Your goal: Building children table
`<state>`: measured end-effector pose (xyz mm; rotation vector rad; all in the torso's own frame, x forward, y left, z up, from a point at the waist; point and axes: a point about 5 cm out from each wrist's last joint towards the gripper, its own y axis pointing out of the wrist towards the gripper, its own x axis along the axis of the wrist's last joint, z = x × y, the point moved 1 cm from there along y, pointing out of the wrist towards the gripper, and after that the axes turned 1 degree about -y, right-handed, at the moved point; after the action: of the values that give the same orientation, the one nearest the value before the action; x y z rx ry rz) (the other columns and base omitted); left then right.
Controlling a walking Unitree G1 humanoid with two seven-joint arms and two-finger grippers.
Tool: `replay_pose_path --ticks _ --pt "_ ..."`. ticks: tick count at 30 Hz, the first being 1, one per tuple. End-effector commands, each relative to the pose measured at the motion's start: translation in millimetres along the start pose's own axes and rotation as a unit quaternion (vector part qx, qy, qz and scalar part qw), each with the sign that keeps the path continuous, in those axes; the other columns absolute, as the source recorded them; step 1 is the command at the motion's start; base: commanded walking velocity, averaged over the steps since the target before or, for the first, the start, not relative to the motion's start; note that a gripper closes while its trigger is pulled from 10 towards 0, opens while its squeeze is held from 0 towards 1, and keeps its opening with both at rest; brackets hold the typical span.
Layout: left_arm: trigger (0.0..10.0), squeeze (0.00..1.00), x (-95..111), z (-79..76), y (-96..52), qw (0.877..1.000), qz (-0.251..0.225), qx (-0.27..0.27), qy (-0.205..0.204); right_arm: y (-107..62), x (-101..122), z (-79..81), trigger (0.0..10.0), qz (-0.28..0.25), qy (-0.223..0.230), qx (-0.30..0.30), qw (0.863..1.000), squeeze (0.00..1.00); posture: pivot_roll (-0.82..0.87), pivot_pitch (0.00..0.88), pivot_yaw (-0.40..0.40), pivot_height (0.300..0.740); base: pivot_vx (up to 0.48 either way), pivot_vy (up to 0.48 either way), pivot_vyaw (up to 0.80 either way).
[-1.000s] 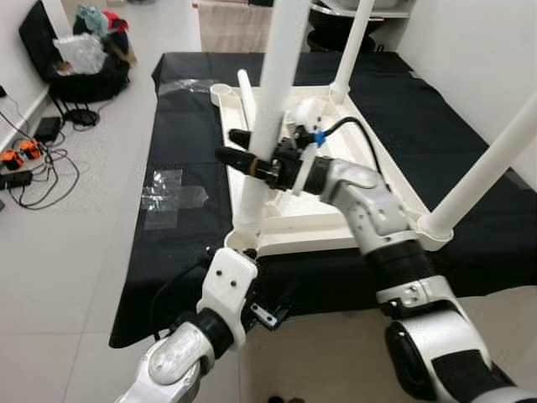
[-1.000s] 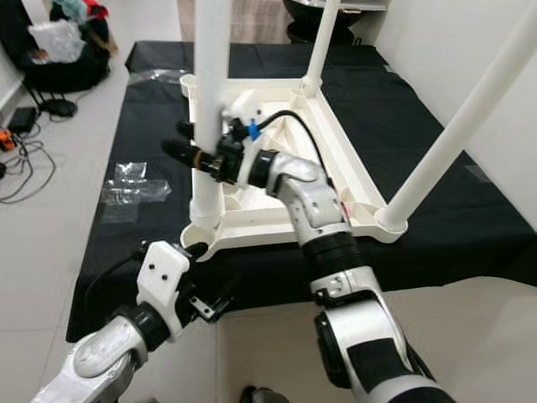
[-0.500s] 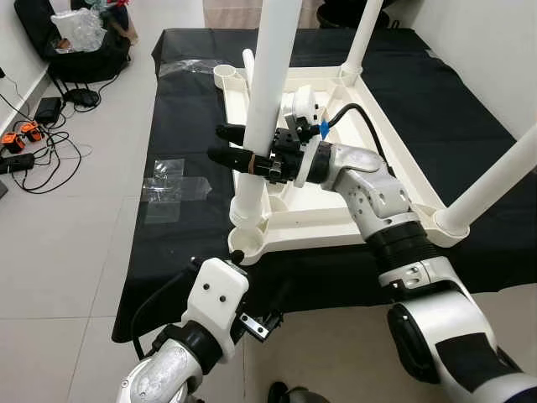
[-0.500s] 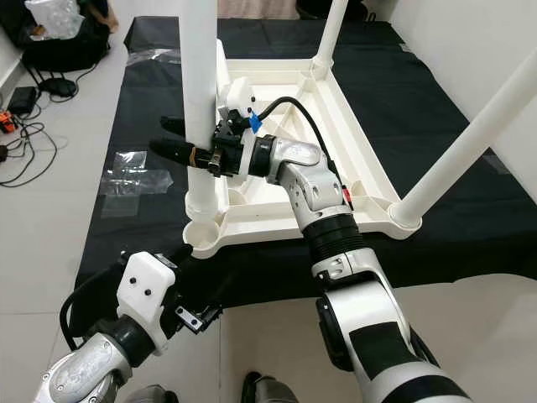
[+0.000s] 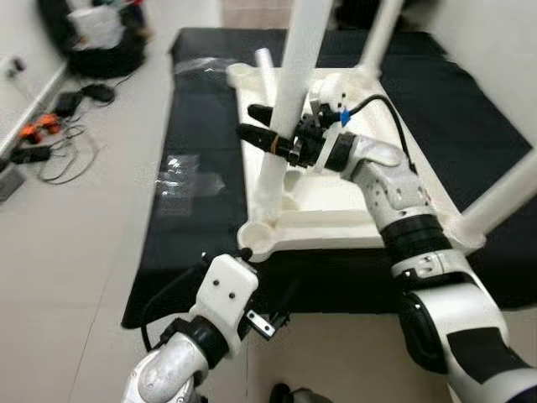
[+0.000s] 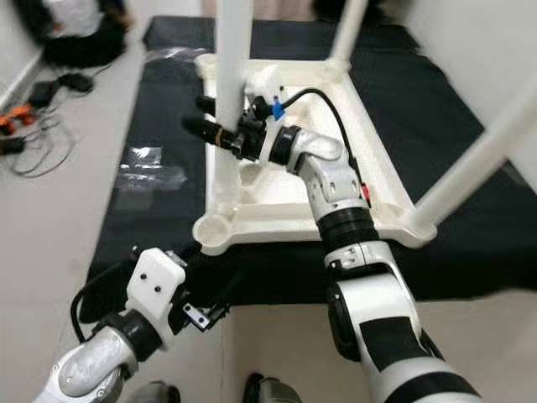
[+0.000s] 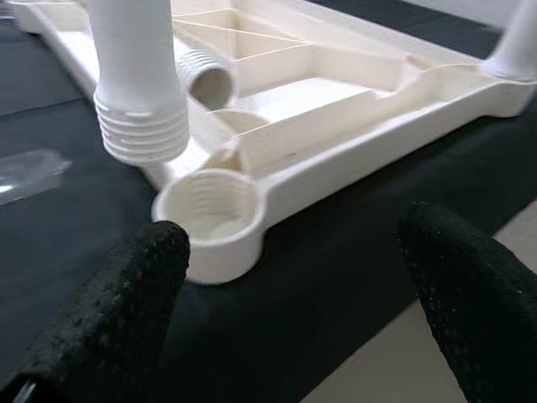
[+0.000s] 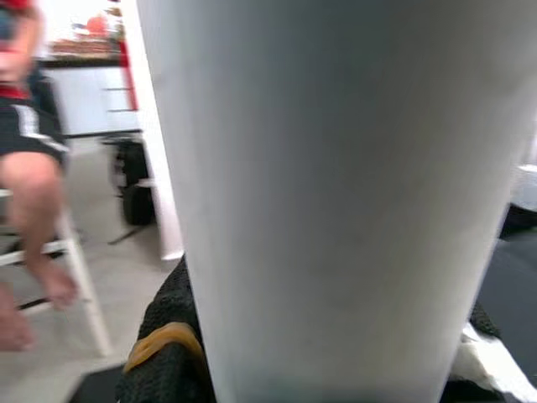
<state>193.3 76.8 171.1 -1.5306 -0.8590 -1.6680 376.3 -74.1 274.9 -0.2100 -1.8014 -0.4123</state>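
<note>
Tabletop point(image 5: 336, 197), white plastic, lies upside down on a black mat point(image 5: 201, 126) spread on the tiled floor; legs already stand up from two of its other corners. Near corner socket point(image 7: 210, 210) is open, threaded inside.

Third leg point(image 5: 289, 101) is held upright, clenched in the right hand point(image 5: 273, 138), one black finger on each side of the tube. From the left wrist view its threaded end point(image 7: 141, 126) hangs above and off to one side of the socket, not yet in it, apart.

Left hand point(image 7: 294, 285) sits low at the mat's front edge, fingers spread wide, grasping nothing, looking at the socket.

Another leg, still to be fitted, lies inside the frame just behind the socket.

Risks, as I judge them:
- Leg comes down off-centre and lands on the socket rim; threads would catch crooked and jam.
- Grip is low on the tube, so any tilt at the hand swings the top end wide.
- Pushing down on one corner could tip or slide the light frame on the mat, since nothing braces it.
- Smooth round tube may slip in the fingers when turning.
</note>
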Motion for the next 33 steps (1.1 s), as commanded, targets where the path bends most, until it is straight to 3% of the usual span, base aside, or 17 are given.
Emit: replay_pose_path --ticks 1,13,20,26,33 --pt "10.0 0.0 -5 -0.8 0.0 1.0 0.01 -0.005 0.002 -1.3 4 -0.8 10.0 0.003 -0.005 0.007 1.0 0.0 0.09 0.126 -0.073 0.74 0.0 0.0 0.0" --pt "10.0 0.0 -6 -2.3 1.0 1.0 0.009 -0.012 -0.002 -25.6 6 -5.0 10.0 0.035 -0.019 0.058 0.998 0.0 0.09 0.123 -0.069 0.74 0.0 0.0 0.0" --pt "10.0 0.0 -9 -3.8 -1.1 1.0 0.014 -0.016 -0.016 -28.8 5 -8.3 10.0 0.043 -0.016 0.054 0.997 0.0 0.09 0.124 -0.069 0.74 0.0 0.0 0.0" --pt "10.0 0.0 -10 -2.7 -0.9 1.0 0.014 -0.011 -0.021 -19.5 3 8.2 10.0 0.03 -0.001 0.103 0.994 0.0 0.09 0.126 -0.07 0.74 0.0 0.0 0.0" --pt "10.0 0.0 -9 -2.3 -2.0 1.0 0.012 -0.009 -0.024 -24.1 0 16.7 10.0 0.04 0.002 0.143 0.989 0.0 0.09 0.123 -0.074 0.74 0.0 0.0 0.0"
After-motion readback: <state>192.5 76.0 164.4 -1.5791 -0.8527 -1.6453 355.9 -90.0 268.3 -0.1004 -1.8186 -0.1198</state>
